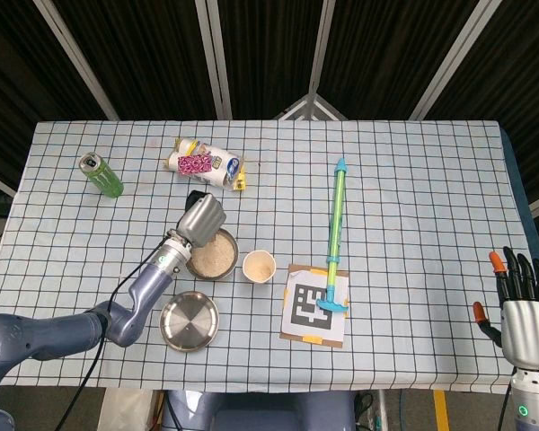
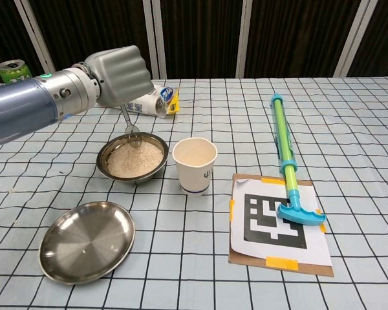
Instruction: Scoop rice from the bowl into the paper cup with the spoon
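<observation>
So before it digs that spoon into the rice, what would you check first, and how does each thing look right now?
1. Spoon held by the left hand: ok.
2. Spoon tip over the rice bowl: ok.
3. Bowl holds rice: ok.
4. Paper cup upright beside the bowl, mouth clear: ok.
5. Right hand away from the work, at the table's edge: ok.
6. Spoon already loaded with rice: cannot tell.
</observation>
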Available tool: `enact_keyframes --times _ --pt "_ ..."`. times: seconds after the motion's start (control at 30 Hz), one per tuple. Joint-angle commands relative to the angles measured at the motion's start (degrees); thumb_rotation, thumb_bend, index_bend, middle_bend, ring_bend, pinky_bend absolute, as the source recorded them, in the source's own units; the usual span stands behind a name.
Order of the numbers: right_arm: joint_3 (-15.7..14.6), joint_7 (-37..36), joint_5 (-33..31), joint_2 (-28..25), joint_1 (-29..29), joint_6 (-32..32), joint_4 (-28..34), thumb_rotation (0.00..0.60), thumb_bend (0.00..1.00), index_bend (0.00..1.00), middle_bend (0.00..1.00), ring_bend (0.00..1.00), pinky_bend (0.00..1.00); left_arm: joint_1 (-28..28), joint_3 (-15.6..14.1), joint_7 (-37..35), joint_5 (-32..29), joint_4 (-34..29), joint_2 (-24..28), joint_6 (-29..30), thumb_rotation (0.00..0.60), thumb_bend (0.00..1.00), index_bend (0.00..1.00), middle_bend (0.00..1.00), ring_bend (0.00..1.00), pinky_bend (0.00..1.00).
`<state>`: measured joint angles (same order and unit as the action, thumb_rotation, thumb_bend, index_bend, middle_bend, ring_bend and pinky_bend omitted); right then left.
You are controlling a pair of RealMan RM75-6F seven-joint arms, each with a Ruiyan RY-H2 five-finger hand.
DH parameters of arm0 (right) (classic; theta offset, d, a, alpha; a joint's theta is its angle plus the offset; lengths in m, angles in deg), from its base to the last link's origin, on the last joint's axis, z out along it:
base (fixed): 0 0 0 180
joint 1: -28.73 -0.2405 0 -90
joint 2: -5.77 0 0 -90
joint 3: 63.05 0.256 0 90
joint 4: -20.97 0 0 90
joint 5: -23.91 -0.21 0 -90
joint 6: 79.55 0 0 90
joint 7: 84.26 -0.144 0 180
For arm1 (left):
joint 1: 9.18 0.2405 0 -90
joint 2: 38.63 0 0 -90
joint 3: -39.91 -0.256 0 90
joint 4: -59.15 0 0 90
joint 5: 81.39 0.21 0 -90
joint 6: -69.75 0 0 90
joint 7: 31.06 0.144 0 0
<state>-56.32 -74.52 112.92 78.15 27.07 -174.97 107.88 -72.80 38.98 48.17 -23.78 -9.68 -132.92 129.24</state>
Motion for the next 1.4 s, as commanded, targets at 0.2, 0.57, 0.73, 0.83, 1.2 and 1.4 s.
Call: enact_keyframes --times 0.2,0.57,0.73,0.83,1.2,1.4 --pt "0.0 0.2 0.1 0.2 0.1 -0.2 0.0 0.600 0.38 0.00 0.00 0.00 0.00 -1.2 -2.3 1.2 6.2 2.0 0.5 -1.7 0.600 0.47 0.61 1.00 1.00 1.00" --pt "0.1 1.2 -0.1 0.3 0.2 -0.3 0.7 0.600 0.38 0.00 0.00 0.00 0.00 -1.0 -2.5 1.5 8.7 2.8 0.2 -3.1 0.600 0.47 0.61 1.00 1.00 1.00" --pt "0.1 2.1 -0.2 0.5 0.4 -0.5 1.3 0.600 0.38 0.00 0.00 0.00 0.00 -0.4 -3.4 1.6 10.2 2.7 -0.1 -3.9 0.600 0.47 0.61 1.00 1.00 1.00" --pt "0.1 2.5 -0.3 0.5 0.4 -0.4 1.6 0.600 0.38 0.00 0.00 0.00 0.00 0.1 -3.4 0.9 10.8 2.3 -0.3 -3.9 0.600 0.47 0.61 1.00 1.00 1.00" --pt "0.2 3.2 -0.6 0.4 0.4 -0.2 2.3 0.600 0.38 0.00 0.00 0.00 0.00 2.8 -1.4 -1.7 7.3 -3.1 0.5 -4.6 0.600 0.47 0.61 1.00 1.00 1.00" --pt "0.2 3.2 -0.6 0.4 0.4 -0.1 2.3 0.600 0.38 0.00 0.00 0.00 0.00 4.2 -0.5 -1.9 3.1 -6.6 1.6 -5.0 0.600 0.47 0.61 1.00 1.00 1.00"
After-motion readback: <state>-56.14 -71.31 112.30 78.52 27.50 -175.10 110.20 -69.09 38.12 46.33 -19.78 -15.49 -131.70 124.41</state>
